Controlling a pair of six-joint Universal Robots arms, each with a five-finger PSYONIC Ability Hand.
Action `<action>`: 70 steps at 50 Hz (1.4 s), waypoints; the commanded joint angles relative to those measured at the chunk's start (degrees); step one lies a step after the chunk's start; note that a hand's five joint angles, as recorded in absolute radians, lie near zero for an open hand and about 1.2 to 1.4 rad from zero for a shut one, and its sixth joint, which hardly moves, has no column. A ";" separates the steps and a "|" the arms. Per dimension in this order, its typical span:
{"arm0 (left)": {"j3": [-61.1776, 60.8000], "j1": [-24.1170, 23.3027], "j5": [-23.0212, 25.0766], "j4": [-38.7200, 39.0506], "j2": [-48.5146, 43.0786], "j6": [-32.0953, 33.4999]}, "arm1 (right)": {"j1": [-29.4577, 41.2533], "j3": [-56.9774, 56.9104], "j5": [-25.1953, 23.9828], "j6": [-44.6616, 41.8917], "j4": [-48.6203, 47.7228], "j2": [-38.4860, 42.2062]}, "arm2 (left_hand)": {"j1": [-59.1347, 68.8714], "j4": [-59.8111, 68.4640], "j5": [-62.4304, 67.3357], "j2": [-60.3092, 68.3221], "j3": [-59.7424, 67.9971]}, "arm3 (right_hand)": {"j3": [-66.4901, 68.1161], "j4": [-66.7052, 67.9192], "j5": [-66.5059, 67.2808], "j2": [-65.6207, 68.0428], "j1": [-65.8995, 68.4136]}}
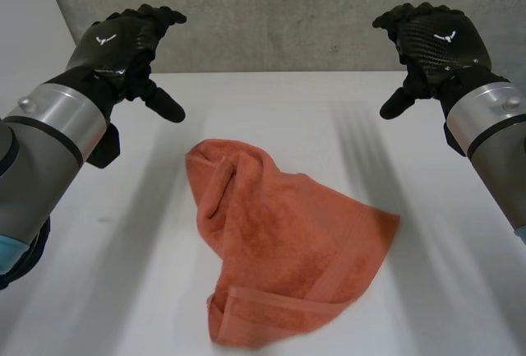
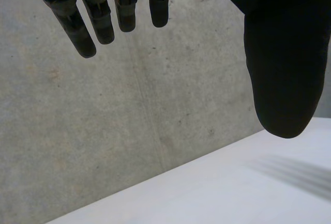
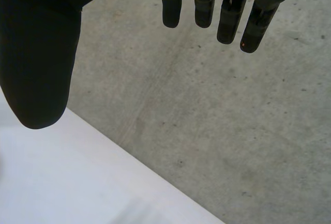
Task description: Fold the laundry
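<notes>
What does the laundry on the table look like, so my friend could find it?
Look at the white table below the grey concrete wall. Near its middle lies a crumpled orange terry towel. It is the only cloth and the only bright colour there.

White table (image 1: 288, 109) against a grey concrete wall (image 1: 271, 11).

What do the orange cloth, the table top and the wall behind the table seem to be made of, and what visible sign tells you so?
Orange cloth: terry towelling, probably cotton; nubby matt pile and a flat woven band near its hem.
Table top: smooth white laminate or painted board, faintly satin; which one is unclear.
Wall: bare concrete, matt grey, mottled and speckled.
</notes>
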 commanded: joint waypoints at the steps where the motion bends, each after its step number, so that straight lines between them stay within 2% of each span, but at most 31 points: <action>1: 1.21 0.00 0.50 -0.37 -4.90 1.22 | 0.15 -2.44 -3.53 -1.44 10.90 2.24 | 0.55 0.58 -0.34 0.50 -0.15 | -2.15 -3.16 -3.04 -2.63 -1.58; 4: 1.83 -0.09 0.59 -0.54 -7.37 4.82 | 1.20 -4.47 -3.53 -1.62 16.80 4.62 | 1.23 1.27 0.34 1.18 0.53 | -2.15 -3.16 -3.04 -2.63 -1.58; 6: 2.36 -0.26 0.59 -0.72 -10.54 10.18 | 3.66 -6.14 -3.44 -1.53 21.81 6.99 | 1.23 1.27 0.35 1.19 0.53 | -2.15 -3.16 -3.04 -2.63 -1.58; 7: 2.36 -0.26 0.59 -0.72 -10.55 10.20 | 4.54 -6.58 -3.44 -1.53 23.31 7.69 | 1.23 1.27 0.35 1.19 0.53 | -2.15 -3.16 -3.04 -2.63 -1.58; 8: 2.97 -0.52 0.59 -0.81 -13.85 16.55 | 5.50 -6.85 -3.62 -1.36 24.46 8.48 | 1.23 1.27 0.35 1.19 0.53 | -2.15 -3.16 -3.04 -2.63 -1.58; 11: 3.24 -0.53 0.59 -0.72 -15.03 18.90 | 7.78 -6.85 -3.88 -0.92 26.48 10.33 | 1.23 1.27 0.35 1.19 0.53 | -2.15 -3.16 -3.04 -2.63 -1.58; 12: 4.28 -0.53 0.50 -0.46 -19.12 25.77 | 9.19 -6.33 -3.88 -0.40 26.23 11.73 | 1.73 1.77 0.85 1.69 1.03 | -2.15 -3.16 -3.04 -2.63 -1.58; 13: 4.55 -0.53 0.59 -0.37 -20.47 27.14 | 9.55 -6.06 -3.88 0.13 25.96 12.18 | 1.74 1.77 0.85 1.69 1.04 | -2.15 -3.16 -3.04 -2.63 -1.58; 17: 5.70 -0.44 0.67 -0.19 -25.92 29.62 | 10.79 -5.53 -3.88 2.16 24.91 14.38 | 2.07 2.11 1.19 2.03 1.37 | -2.15 -3.16 -3.04 -2.63 -1.58; 21: 6.93 -0.61 1.90 -0.10 -31.02 29.80 | 14.47 -3.60 -3.27 6.20 19.74 21.66 | 6.27 6.31 5.39 6.23 5.57 | -2.15 -3.16 -3.04 -2.63 -1.58; 26: 7.90 -0.88 4.45 -0.19 -34.63 29.88 | 16.23 -1.75 -2.92 5.94 17.26 24.14 | 17.52 17.56 16.64 17.48 16.82 | 1.46 0.45 0.58 0.99 2.04; 27: 7.98 -0.97 4.80 -0.10 -35.24 29.88 | 16.76 -1.58 -2.74 5.94 16.56 24.57 | 24.21 24.25 23.32 24.16 23.51 | 7.96 6.95 7.08 7.49 8.53; 29: 7.99 -0.97 4.89 -0.10 -35.33 29.88 | 17.64 -0.96 -2.21 5.85 13.76 25.45 | 26.94 26.98 26.06 26.90 26.24 | 30.62 29.61 29.74 30.15 31.20; 30: 8.07 -1.05 4.98 0.07 -35.33 29.71 | 17.64 -0.70 -2.04 5.76 12.96 25.54 | 33.46 33.50 32.58 33.42 32.76 | 38.39 37.38 37.51 37.92 38.97; 31: 8.16 -1.14 4.89 0.33 -35.33 29.62 | 17.64 -0.70 -2.04 5.76 12.95 25.54 | 38.02 38.06 37.14 37.98 37.32 | 38.47 37.46 37.59 38.00 39.04; 32: 8.16 -1.40 4.81 1.21 -35.16 29.27 | 17.73 -0.35 -1.95 4.72 11.21 25.72 | 48.06 48.10 47.18 48.02 47.36 | 67.11 66.10 66.23 66.64 67.69; 33: 8.16 -1.58 4.80 1.82 -34.98 29.27 | 17.73 -0.34 -1.95 4.71 11.20 25.72 | 54.16 54.19 53.27 54.11 53.46 | 67.40 66.39 66.52 66.93 67.98; 34: 8.16 -2.02 4.46 3.48 -34.37 29.18 | 17.64 -0.43 -1.86 4.01 10.67 25.54 | 68.02 68.05 67.13 67.97 67.32 | 67.84 66.83 66.96 67.37 68.42; 35: 8.16 -2.19 4.19 4.37 -33.93 29.09 | 17.21 -0.61 -1.60 3.05 9.80 25.11 | 68.16 68.19 67.27 68.11 67.46 | 67.85 66.84 66.96 67.37 68.42; 38: 7.64 -2.46 3.23 8.05 -31.30 28.92 | 16.76 -1.31 0.50 0.15 6.55 23.36 | 68.16 68.19 67.27 68.11 67.46 | 67.85 66.84 66.96 67.37 68.42; 41: 7.20 -2.46 0.16 10.87 -27.18 28.22 | 15.28 -1.93 5.77 -2.85 1.11 17.91 | 68.16 68.19 67.27 68.11 67.46 | 67.85 66.84 66.96 67.37 68.42; 42: 7.11 -2.46 -0.55 11.14 -26.12 28.13 | 12.40 -1.32 8.05 -3.03 -2.74 14.94 | 68.16 68.19 67.27 68.11 67.46 | 67.85 66.84 66.96 67.37 68.42; 44: 5.62 -2.20 -2.57 11.85 -21.38 27.60 | 10.19 -0.70 9.03 -2.94 -5.65 11.78 | 68.16 68.19 67.27 68.11 67.46 | 67.85 66.84 66.96 67.37 68.42; 47: 2.99 -1.76 -2.75 11.94 -16.46 25.33 | 9.12 0.35 8.60 -2.94 -6.12 7.64 | 68.16 68.19 67.27 68.11 67.46 | 67.85 66.84 66.96 67.37 68.42; 52: -0.18 -2.37 -2.84 11.59 -14.94 20.40 | 9.03 2.99 6.84 -2.94 -4.19 6.03 | 68.16 68.19 67.27 68.11 67.46 | 67.85 66.84 66.96 67.37 68.42; 53: -0.62 -2.46 -2.84 11.50 -14.94 19.61 | 8.94 3.95 6.06 -2.85 -3.23 5.86 | 62.68 62.72 61.80 62.64 61.98 | 67.85 66.84 66.96 67.37 68.42; 56: -1.59 -2.98 -2.58 11.15 -15.38 16.54 | 8.85 5.28 5.00 -2.85 -1.73 5.59 | 22.25 22.28 21.36 22.20 21.55 | 67.85 66.84 66.96 67.37 68.42; 62: -0.89 -5.79 -2.49 9.57 -20.12 13.63 | 9.03 7.13 4.20 -2.85 -0.93 3.92 | 9.15 9.19 8.26 9.10 8.45 | 67.85 66.84 66.96 67.37 68.42; 70: 4.02 -8.61 -3.37 8.25 -28.47 10.91 | 8.76 9.32 3.94 -3.38 -0.67 -0.29 | 9.30 9.34 8.41 9.25 8.60 | 67.85 66.84 66.96 67.37 68.42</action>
